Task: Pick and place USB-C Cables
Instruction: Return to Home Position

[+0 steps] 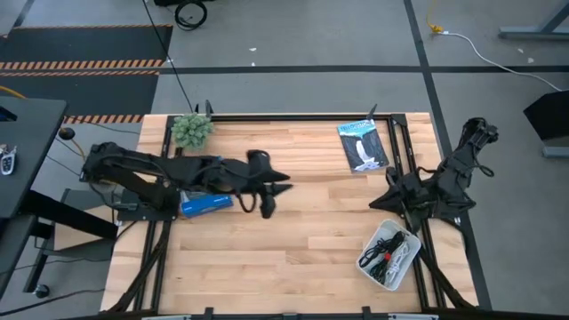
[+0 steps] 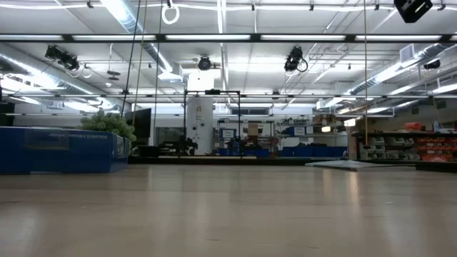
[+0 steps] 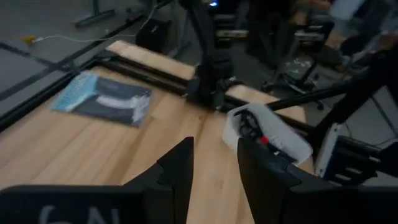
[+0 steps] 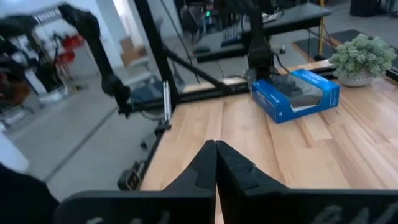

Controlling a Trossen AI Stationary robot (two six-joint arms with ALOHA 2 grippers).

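The USB-C cables (image 1: pixel 388 252) lie heaped in a small white tray (image 1: pixel 372 263) near the table's right near corner. A black bundle with red (image 3: pixel 257 134) and a white coil (image 1: pixel 404 253) show among them; the others I cannot tell apart. My left gripper (image 1: pixel 267 197) (image 3: pixel 214 168) hangs open and empty over the table's middle, well to the left of the tray. My right gripper (image 1: pixel 375 204) (image 4: pixel 216 167) is shut and empty, at the right side just beyond the tray.
A blue box picturing a controller (image 1: pixel 204 205) (image 4: pixel 296 94) lies under the left arm. A small green plant (image 1: pixel 191 130) (image 4: pixel 364 57) stands at the far left corner. A flat dark packet (image 1: pixel 363 145) (image 3: pixel 104 99) lies near the far right. Bare wood (image 1: pixel 293 258) spreads across the near middle.
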